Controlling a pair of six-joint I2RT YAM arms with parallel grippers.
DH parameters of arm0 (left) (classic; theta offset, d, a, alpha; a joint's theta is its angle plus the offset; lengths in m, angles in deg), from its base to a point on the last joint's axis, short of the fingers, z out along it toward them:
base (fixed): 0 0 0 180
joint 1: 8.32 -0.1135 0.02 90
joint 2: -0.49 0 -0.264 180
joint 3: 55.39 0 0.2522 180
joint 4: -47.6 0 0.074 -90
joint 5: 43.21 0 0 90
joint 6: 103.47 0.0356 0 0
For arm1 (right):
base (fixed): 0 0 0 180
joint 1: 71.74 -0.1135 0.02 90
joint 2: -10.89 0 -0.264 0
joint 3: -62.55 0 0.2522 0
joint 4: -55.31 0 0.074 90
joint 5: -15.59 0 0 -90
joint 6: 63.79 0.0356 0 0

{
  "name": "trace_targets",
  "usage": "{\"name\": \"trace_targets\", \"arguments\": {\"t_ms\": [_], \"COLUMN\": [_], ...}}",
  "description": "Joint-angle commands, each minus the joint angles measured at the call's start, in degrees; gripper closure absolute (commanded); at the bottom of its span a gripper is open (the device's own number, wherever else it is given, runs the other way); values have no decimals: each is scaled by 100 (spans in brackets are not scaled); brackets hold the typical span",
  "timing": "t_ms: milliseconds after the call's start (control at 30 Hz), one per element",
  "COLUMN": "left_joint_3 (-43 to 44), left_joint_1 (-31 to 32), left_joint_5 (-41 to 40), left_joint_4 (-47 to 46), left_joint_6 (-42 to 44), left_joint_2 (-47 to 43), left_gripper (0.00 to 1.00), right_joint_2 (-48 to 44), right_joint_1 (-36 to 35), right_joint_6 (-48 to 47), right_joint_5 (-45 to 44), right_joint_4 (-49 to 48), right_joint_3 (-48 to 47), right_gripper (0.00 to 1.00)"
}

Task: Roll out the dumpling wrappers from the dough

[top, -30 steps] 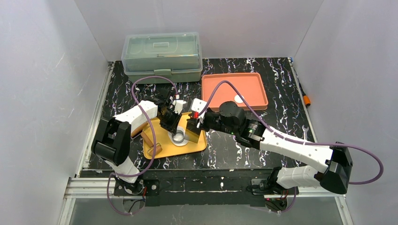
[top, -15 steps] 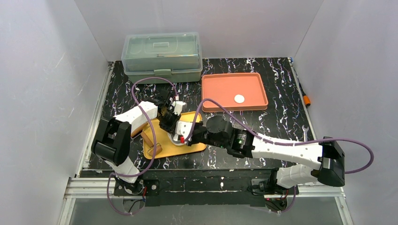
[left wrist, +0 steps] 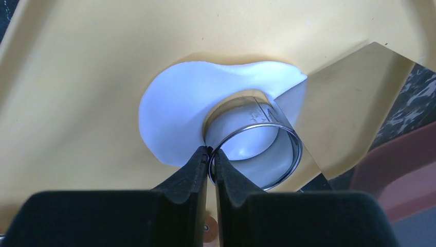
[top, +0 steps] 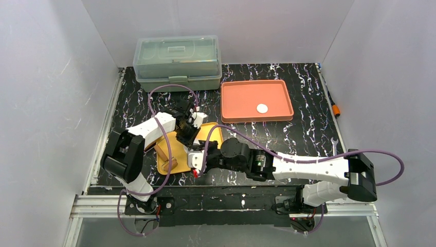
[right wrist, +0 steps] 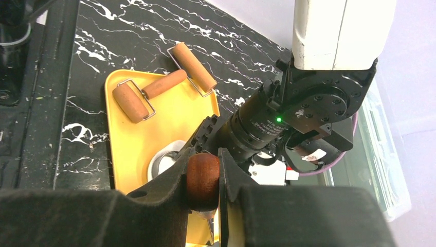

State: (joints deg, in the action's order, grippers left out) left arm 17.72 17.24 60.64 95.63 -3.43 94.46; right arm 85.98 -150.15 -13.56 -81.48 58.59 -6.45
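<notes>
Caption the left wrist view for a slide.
Left gripper pinching the rim of the metal ring at the dough on the yellow tray.

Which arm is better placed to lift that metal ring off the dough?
Left. The left gripper pinches the metal ring by its rim, on the dough. The right gripper is shut on a wooden handle, so it's occupied.

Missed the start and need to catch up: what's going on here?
The left arm's jaws pinch the rim of the metal ring, set on the dough on the yellow tray. The right arm's jaws grip a wooden handle. One round wrapper lies in the orange tray. The wooden roller lies untouched on the yellow tray.
</notes>
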Motion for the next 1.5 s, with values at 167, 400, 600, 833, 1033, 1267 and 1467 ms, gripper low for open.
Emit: {"name": "trace_targets", "arguments": {"t_ms": [167,400,600,833,1033,1267,1467], "left_joint_3": [-59,-72,-72,-80,-70,-78,-77], "left_joint_1": [419,506,533,546,546,546,551], "left_joint_5": [-624,-750,-777,-802,-789,-805,-796], "left_joint_4": [95,64,54,46,46,37,28], "left_joint_6": [235,261,262,266,261,274,271], "left_joint_2": [-124,-81,-21,-11,13,43,46], "left_gripper": [93,93,93,93,93,93,93], "right_joint_2": [-61,-109,22,187,365,797,1082], "right_joint_1": [28,28,34,244,722,1131,1399], "right_joint_6": [-190,-109,-186,-178,93,540,877], "right_joint_5": [-1439,-2072,-2521,-2386,-1987,-1522,-1534], "right_joint_4": [-319,-542,-474,-747,-1225,-1915,-2075], "right_joint_3": [278,370,262,269,172,6,-177], "right_gripper": [99,99,99,99,99,99,99]}}
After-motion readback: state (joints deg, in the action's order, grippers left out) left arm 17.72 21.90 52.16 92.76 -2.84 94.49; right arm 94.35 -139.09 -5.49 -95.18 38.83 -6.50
